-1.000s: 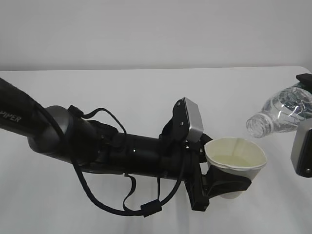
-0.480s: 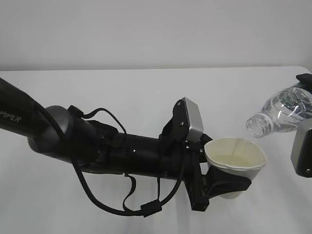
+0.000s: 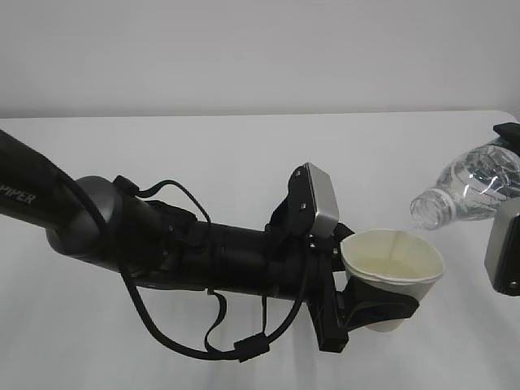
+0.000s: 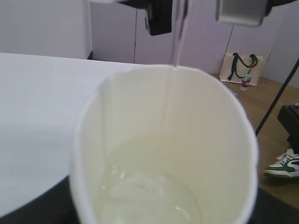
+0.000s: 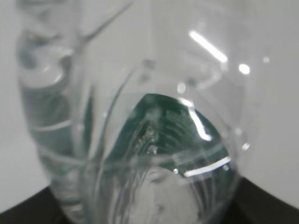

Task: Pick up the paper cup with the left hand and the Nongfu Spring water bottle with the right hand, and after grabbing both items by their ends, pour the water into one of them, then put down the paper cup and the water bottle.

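The left hand (image 3: 370, 307), a black arm marked "PIPER", reaches in from the left, its fingers clasped around the lower part of the paper cup (image 3: 393, 264), held upright above the white table (image 3: 244, 154). Water (image 4: 149, 198) pools in the cup's bottom. At the right edge, the right hand (image 3: 505, 244) grips the Nongfu Spring water bottle (image 3: 471, 188), tilted with its open neck just above the right side of the cup's rim.

White paper cup (image 3: 393, 264) — cream inside; clear ribbed bottle (image 3: 471, 191) — dark green label.

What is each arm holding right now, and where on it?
Left tool clamps the paper cup round its lower body; right tool holds the tilted water bottle by its base end.
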You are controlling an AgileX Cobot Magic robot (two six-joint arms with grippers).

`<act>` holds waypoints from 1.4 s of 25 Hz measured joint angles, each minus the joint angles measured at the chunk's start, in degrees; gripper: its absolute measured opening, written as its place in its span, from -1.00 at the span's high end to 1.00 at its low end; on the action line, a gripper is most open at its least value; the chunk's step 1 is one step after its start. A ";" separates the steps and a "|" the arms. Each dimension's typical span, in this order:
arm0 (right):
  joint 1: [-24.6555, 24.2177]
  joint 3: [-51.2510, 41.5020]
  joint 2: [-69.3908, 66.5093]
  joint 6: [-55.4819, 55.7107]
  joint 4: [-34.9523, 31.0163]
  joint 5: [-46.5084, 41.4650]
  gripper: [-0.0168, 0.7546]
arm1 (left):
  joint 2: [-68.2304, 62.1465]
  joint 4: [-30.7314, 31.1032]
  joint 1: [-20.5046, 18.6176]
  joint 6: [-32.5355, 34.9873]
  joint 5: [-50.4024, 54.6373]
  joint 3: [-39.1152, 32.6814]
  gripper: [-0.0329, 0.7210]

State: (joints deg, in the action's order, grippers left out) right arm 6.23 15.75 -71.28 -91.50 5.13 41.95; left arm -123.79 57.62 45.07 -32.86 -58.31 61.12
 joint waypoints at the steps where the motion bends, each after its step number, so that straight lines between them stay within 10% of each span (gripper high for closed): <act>1: 0.00 0.00 0.00 0.00 0.00 0.00 -0.18 | 0.00 0.00 0.00 0.00 0.00 0.00 -0.21; 35: 0.00 0.00 0.00 -1.27 0.00 0.10 -0.18 | 0.00 0.00 0.00 0.00 0.00 0.00 -0.21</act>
State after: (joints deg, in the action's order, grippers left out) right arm 6.23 15.75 -71.28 -92.76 5.13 42.06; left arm -123.79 57.62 45.07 -32.86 -58.31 61.12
